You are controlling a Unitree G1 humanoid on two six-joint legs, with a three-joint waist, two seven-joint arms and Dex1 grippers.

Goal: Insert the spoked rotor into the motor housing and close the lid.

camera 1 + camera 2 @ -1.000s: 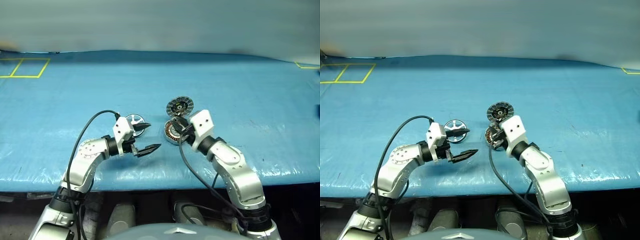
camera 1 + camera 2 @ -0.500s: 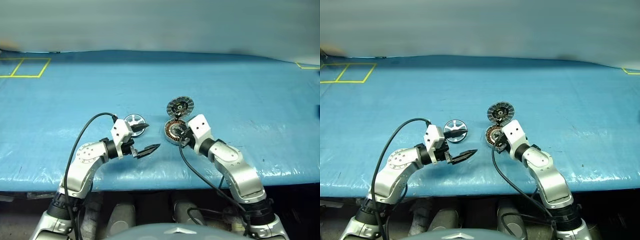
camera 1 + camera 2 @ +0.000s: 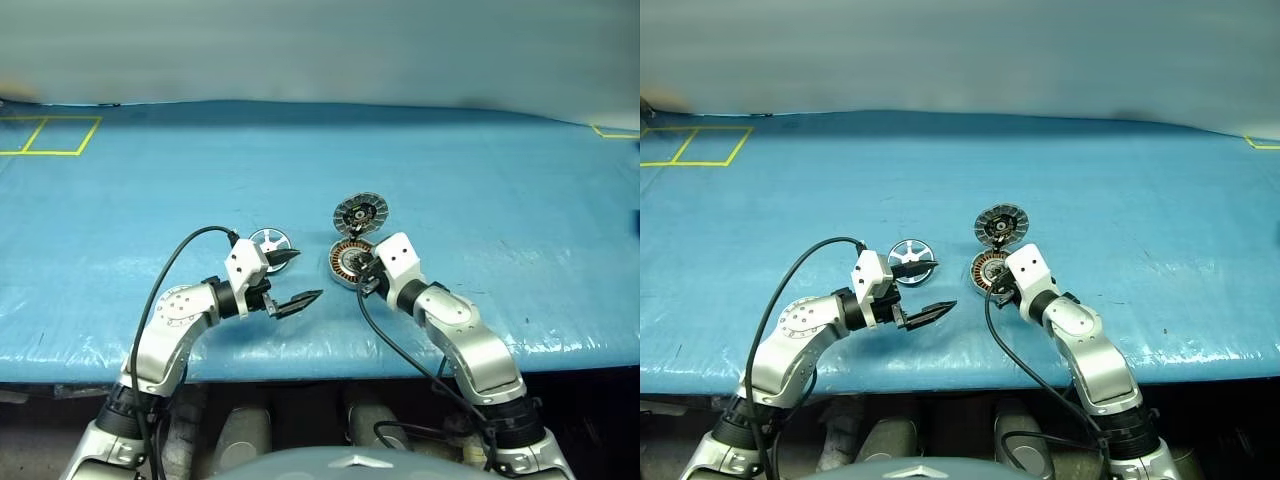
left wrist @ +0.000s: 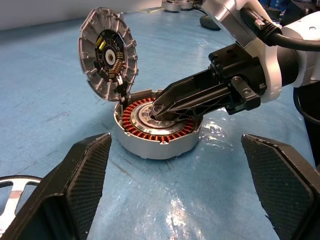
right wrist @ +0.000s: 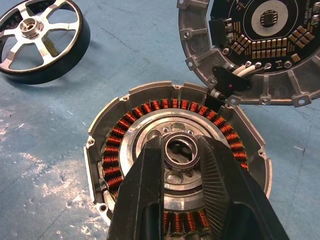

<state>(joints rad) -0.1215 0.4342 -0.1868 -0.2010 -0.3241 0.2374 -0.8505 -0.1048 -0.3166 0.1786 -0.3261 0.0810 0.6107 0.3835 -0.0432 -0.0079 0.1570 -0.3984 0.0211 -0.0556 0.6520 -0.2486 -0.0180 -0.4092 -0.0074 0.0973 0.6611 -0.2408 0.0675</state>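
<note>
My left gripper [image 3: 292,277] hangs wide open, empty, just beside the flat silver spoked rotor [image 3: 268,243] on the blue table [image 3: 480,170]. My right gripper [image 5: 181,162] pinches a small metal ring at the centre of the round copper-wound motor housing [image 4: 157,127]. Behind, its ribbed lid [image 4: 108,53] stands open.

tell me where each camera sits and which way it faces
Left and right eye views: on the head, facing forward and down over the blue table; both arms show, left pincer open.
Left wrist view: looks along its own fingers at the housing, open lid and right pincer.
Right wrist view: looks down its fingers into the housing, rotor beside.
Shared: both wrist views show housing and lid.
</note>
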